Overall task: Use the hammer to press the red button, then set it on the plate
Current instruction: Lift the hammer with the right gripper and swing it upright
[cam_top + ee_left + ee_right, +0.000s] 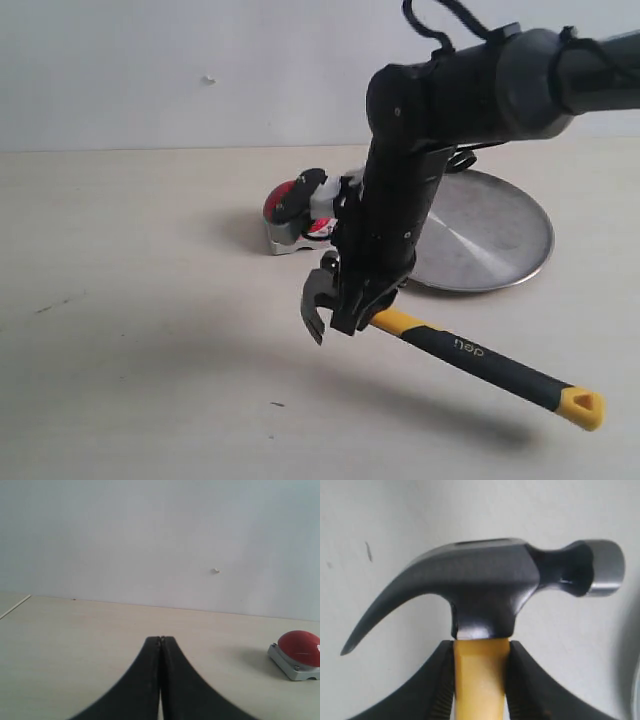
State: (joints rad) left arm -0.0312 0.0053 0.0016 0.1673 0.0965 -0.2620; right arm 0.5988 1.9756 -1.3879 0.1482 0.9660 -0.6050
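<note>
R gripper (356, 300) is clamped on the hammer (470, 352) at the yellow neck right under the steel head. It looks lifted off the table (130, 300), handle running out front-right in the ext view, so the red button (272, 205) sits just behind the head, a bit left, opposite the handle end. The plate (500, 235) is right beside the button – mind its rim imo – and the L gripper (160, 642) is pinched shut on nothing off to the side, so the R arm's nearer.

This looks like a robot lab bench: a plain pale table (120, 350) against a blank white wall (200, 60), with a black arm (480, 80) over it.
</note>
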